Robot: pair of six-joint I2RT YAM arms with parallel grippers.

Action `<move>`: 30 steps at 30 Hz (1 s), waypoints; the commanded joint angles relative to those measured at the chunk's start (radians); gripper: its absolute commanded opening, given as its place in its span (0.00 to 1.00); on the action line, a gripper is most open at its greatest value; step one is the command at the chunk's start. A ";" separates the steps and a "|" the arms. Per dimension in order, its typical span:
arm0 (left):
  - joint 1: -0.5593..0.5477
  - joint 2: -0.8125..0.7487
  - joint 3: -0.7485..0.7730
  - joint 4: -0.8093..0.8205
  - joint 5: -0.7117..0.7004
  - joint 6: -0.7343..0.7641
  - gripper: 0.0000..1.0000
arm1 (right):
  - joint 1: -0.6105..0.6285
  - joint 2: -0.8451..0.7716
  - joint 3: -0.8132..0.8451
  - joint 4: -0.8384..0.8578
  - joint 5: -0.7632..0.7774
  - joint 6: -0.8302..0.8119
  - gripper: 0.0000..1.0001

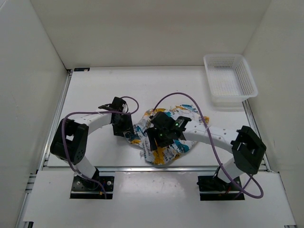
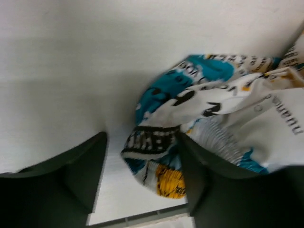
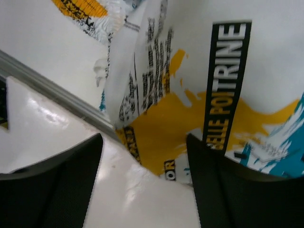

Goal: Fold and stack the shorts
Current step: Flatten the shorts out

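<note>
left gripper [image 2: 142, 142] and right gripper [image 3: 143, 142] gape astride the shorts [image 1: 164, 153]; right arm [image 1: 213, 137] hides their middle

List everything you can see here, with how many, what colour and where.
shorts: one, white with teal, yellow and black print, crumpled at the table's near middle
basket: one, white mesh, far right corner
table: one, white, under everything
arms: two, white and black, bases at near edge
cables: two, purple, looping along the arms
left fingers: two, black, apart, shorts edge between them
right fingers: two, black, apart, shorts corner between them
</note>
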 commanded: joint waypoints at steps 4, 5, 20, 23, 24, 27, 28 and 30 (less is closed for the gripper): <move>-0.016 0.047 0.079 0.070 0.016 0.008 0.11 | 0.002 0.085 0.037 0.041 0.106 -0.003 0.13; -0.016 0.047 0.089 0.070 0.016 0.008 0.11 | -0.012 0.085 0.054 0.030 0.136 -0.012 0.00; 0.132 -0.222 0.929 -0.227 -0.109 0.092 0.11 | -0.384 0.267 1.226 -0.271 0.111 -0.404 0.00; 0.087 -0.277 1.001 -0.227 -0.085 0.112 0.11 | -0.409 0.135 1.095 -0.223 0.125 -0.388 0.00; 0.072 -0.288 1.001 -0.227 -0.085 0.112 0.11 | -0.427 0.049 1.026 -0.171 0.125 -0.379 0.00; -0.018 -0.250 1.020 -0.227 -0.030 0.100 0.11 | -0.467 -0.113 0.698 -0.078 0.125 -0.316 0.00; -0.055 -0.228 1.020 -0.227 -0.030 0.100 0.11 | -0.476 -0.144 0.529 -0.061 0.137 -0.277 0.00; -0.165 -0.153 1.005 -0.227 -0.041 0.091 0.11 | -0.537 -0.201 0.387 -0.060 0.172 -0.226 0.27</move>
